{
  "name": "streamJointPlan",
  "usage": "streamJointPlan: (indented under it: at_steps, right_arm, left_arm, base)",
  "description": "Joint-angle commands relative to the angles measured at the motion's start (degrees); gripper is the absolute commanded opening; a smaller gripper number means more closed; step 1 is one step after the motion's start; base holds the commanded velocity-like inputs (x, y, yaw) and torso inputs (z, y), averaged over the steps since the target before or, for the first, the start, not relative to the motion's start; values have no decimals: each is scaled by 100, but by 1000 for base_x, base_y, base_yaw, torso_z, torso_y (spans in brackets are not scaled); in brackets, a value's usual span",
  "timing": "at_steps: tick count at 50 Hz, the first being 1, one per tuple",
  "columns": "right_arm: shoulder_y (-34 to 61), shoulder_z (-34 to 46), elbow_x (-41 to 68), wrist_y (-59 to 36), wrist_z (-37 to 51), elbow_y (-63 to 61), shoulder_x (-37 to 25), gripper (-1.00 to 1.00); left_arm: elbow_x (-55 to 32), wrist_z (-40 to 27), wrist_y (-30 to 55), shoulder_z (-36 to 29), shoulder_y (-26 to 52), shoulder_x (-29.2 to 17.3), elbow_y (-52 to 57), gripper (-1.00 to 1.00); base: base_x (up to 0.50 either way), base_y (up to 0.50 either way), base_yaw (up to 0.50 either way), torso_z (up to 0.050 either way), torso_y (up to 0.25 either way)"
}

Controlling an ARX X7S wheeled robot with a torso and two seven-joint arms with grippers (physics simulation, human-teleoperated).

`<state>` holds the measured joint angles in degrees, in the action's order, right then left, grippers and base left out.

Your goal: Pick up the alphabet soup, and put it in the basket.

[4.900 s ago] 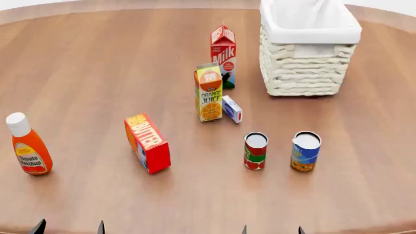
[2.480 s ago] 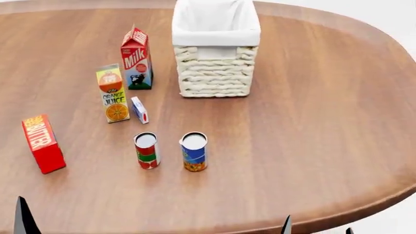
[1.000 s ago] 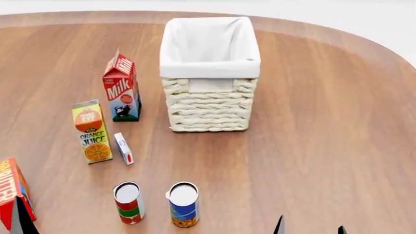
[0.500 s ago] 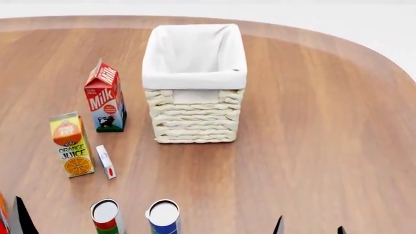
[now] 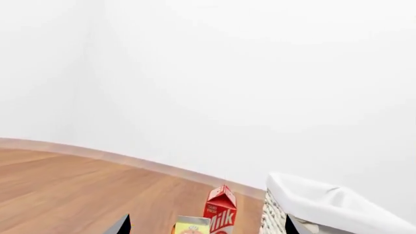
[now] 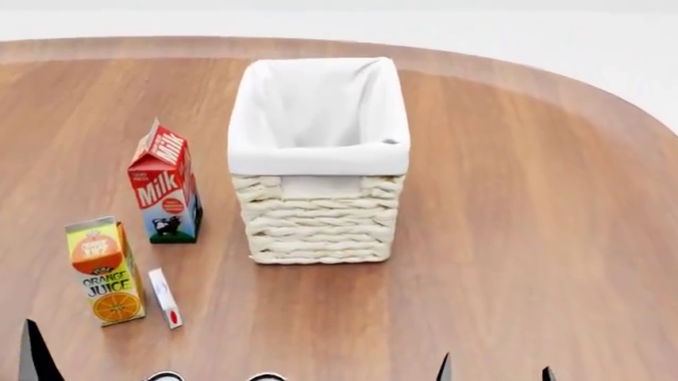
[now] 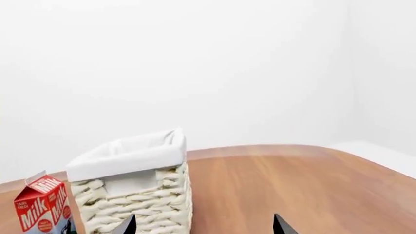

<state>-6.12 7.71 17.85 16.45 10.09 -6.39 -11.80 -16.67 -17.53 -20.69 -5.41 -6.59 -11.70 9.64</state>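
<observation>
Both claws — left claw (image 6: pixel 32 353) and right claw (image 6: pixel 494 373) — show only spread, empty fingertips at the near edge, while the view has slid forward so the alphabet soup (image 6: pixel 267 377) is almost lost below and the basket (image 6: pixel 317 230) sits mid-counter (image 6: pixel 529 198) — grasp not begun.

**Even, bright light; sharp renders**

All three views are brightly and evenly lit, with no visible lamp and no glare. The wooden surface (image 6: pixel 509 198) carries a soft sheen and only faint, short shadows beside the basket (image 6: pixel 317 214) and the milk carton (image 6: pixel 164 190). The white background in both wrist views is nearly featureless, washing out towards pure white. Edges are crisp throughout, without blur, grain or bending at the frame borders, and printed lettering on the carton reads clearly
</observation>
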Motion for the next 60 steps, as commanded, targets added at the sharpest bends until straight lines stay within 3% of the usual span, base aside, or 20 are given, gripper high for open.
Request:
streamJointPlan:
  at_steps: [1, 60]
  right_arm:
    - [11, 51, -62, 32, 46, 24, -15, 100]
    - [84, 155, 111, 62, 168, 100, -139, 100]
  left_arm:
    - [-17, -27, -26, -23, 10, -29, -21, 100]
    - [-59, -174, -133, -147, 7, -144, -27, 100]
  base:
    - [223, 43, 0, 0, 0]
    - [222, 20, 0, 0, 0]
